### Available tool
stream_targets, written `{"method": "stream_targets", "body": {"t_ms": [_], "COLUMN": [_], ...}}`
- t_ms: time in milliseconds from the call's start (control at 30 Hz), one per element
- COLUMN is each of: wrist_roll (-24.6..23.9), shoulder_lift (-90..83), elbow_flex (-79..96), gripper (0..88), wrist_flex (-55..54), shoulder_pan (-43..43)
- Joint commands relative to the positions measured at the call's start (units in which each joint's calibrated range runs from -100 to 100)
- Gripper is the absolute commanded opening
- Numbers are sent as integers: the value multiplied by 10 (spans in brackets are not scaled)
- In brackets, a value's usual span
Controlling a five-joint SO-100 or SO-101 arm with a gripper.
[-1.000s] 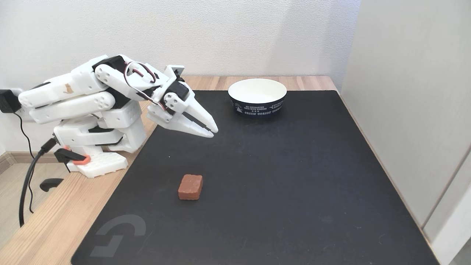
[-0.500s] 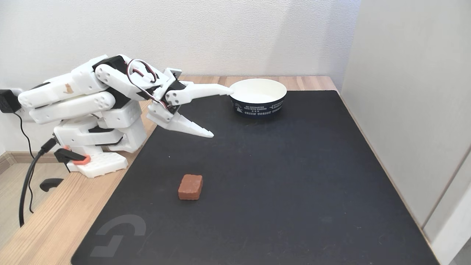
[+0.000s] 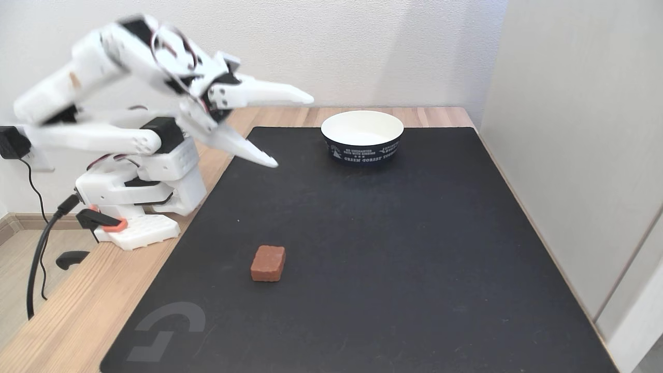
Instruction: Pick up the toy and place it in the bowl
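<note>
Nothing is grasped: the gripper point(image 3: 294, 130) gapes wide above the mat point(image 3: 414, 248), and must descend onto the toy point(image 3: 268, 263).

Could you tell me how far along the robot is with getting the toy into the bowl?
Nothing is done yet: the toy lies on the black mat, untouched, and the bowl at the far side looks empty. In hand: the pincer is wide open and raised above the mat, well short of the toy, holding nothing. Left: reach down, grasp the toy, carry it over and drop it in.
</note>
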Motion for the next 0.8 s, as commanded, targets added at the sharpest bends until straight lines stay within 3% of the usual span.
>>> {"method": "stream_targets", "body": {"t_ms": [0, 133, 333, 567, 767], "wrist_roll": [3, 14, 106, 167, 167], "shoulder_lift": [195, 355, 574, 773, 831], "elbow_flex": [-276, -449, -576, -588, -579], "gripper": [437, 437, 437, 437, 437], "wrist_flex": [63, 131, 166, 157, 144], "shoulder_pan": [40, 144, 314, 369, 313]}}
